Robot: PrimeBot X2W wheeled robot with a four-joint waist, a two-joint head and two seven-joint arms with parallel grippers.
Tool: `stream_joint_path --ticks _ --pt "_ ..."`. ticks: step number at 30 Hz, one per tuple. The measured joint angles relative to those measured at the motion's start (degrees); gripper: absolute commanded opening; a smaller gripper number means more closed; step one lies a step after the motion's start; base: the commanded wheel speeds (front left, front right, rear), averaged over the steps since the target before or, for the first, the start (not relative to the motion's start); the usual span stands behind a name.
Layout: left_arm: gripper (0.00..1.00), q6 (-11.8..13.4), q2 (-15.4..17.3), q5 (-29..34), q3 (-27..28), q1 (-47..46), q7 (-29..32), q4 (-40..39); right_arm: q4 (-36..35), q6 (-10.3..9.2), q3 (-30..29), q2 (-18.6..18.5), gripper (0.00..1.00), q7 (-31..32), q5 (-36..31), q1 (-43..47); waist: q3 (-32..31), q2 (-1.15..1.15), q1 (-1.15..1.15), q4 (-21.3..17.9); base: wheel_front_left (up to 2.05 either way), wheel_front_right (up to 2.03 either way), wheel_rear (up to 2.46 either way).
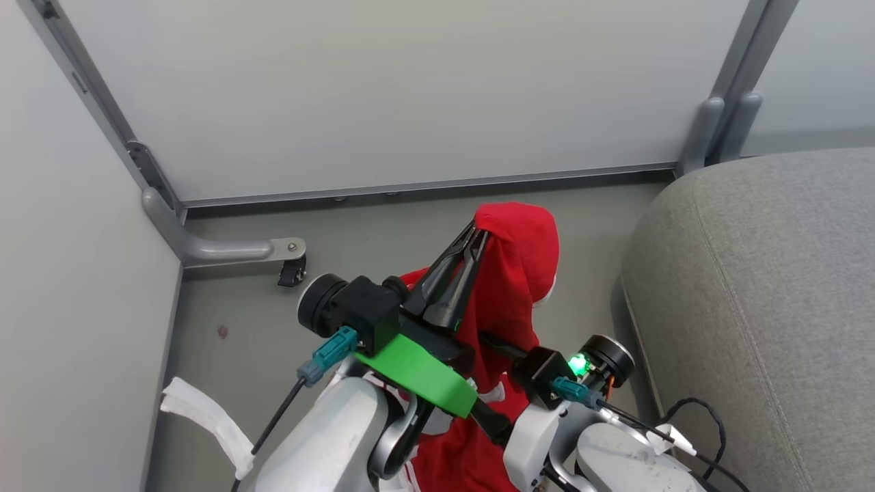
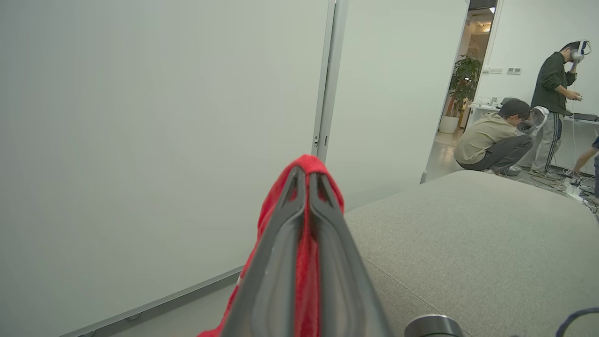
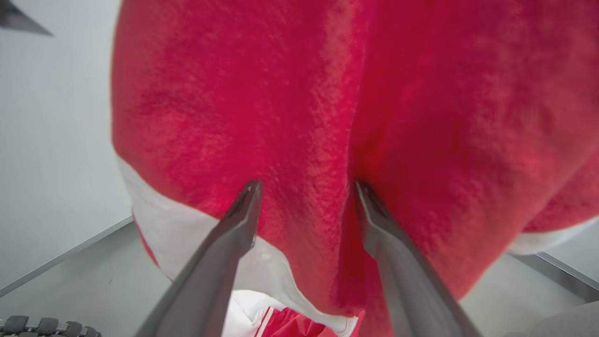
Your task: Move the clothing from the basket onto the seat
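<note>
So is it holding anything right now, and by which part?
Yes: the left gripper is shut on the red clothing at its topmost fold; the right gripper is open.

Left gripper, fingers pressed together on the top fold of the red clothing, which hangs down between the two wrists over the grey floor. Right gripper reaches into the hanging fabric, tips hidden. Grey seat at right, apart from the garment; white partition panel behind; caster at left.
</note>
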Motion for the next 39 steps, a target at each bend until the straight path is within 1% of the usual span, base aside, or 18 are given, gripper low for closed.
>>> stream_joint_path --ticks 1,2,3,4,5,6,13,24,25,26,33,37,39 --pt "0.00 0.15 0.00 -0.20 -0.31 -0.19 0.00 -0.08 0.47 0.00 -0.31 0.22 1.00 0.01 -0.15 -0.04 -0.02 0.00 0.00 0.28 0.00 0.00 0.00" --pt "0.00 0.26 0.00 -0.34 -0.57 -0.41 0.00 -0.15 0.81 0.00 -0.62 0.42 0.95 0.00 -0.32 -0.05 -0.03 0.00 0.00 0.52 0.00 0.00 0.00" --pt "0.00 0.31 0.00 -0.46 -0.75 -0.53 0.00 -0.21 1.04 0.00 -0.83 0.56 0.70 0.00 -0.54 -0.06 -0.03 0.00 0.00 0.71 0.00 0.00 0.00" --pt "0.00 0.33 0.00 -0.52 -0.97 -0.59 0.00 -0.26 1.32 0.00 -1.07 0.68 0.38 0.00 -0.62 -0.08 0.00 0.00 0.00 0.92 0.00 0.00 0.00" --pt "0.00 0.35 0.00 -0.56 -1.15 -0.59 0.00 -0.30 1.72 0.00 -1.13 0.78 0.09 0.01 -0.55 -0.10 0.06 0.00 0.00 1.09 0.00 0.00 0.00" --pt "0.00 0.40 0.00 -0.77 -1.26 -0.60 0.00 -0.33 2.11 0.01 -0.98 0.80 0.00 0.00 -0.48 -0.13 0.13 0.00 0.00 1.23 0.00 0.00 0.00" --pt "0.00 0.82 0.00 -1.09 -0.87 -0.91 0.00 0.05 1.79 0.01 -2.37 1.07 0.00 0.00 0.38 -0.27 0.85 0.00 0.00 1.42 0.00 0.00 0.00" --pt "0.00 1.01 -0.01 -0.62 1.53 -0.78 0.00 1.82 -2.16 0.00 -5.60 1.13 0.00 0.00 0.29 2.13 1.28 0.00 0.00 -0.26 0.00 0.00 0.00" --pt "0.27 1.14 -0.01 -0.31 1.93 -0.66 0.00 2.03 -2.70 0.01 -5.88 1.14 0.00 0.01 0.15 2.33 1.31 0.00 0.00 -0.50 0.00 0.00 0.00" --pt "1.00 1.30 0.00 -0.18 2.33 -0.58 0.00 2.26 -3.34 0.01 -6.22 1.16 0.00 0.00 0.03 2.56 1.32 0.00 0.00 -0.72 0.00 0.00 0.00" --pt "1.00 1.79 -0.03 2.64 6.14 0.71 -0.01 4.08 -9.44 0.01 -9.27 1.16 0.00 0.01 -0.80 4.87 1.58 0.00 0.00 -3.90 0.00 0.00 0.00" --pt "1.00 1.74 -0.02 4.82 9.20 1.63 -0.02 4.67 -12.74 0.01 -11.13 1.11 0.00 0.01 -1.14 6.22 1.92 0.00 0.00 -6.96 0.00 0.00 0.00" --pt "1.00 1.33 -0.01 5.65 10.60 2.27 -0.01 5.12 -14.36 0.01 -12.00 1.15 0.00 0.01 -1.20 6.71 2.14 0.00 0.00 -8.91 0.00 0.00 0.00"
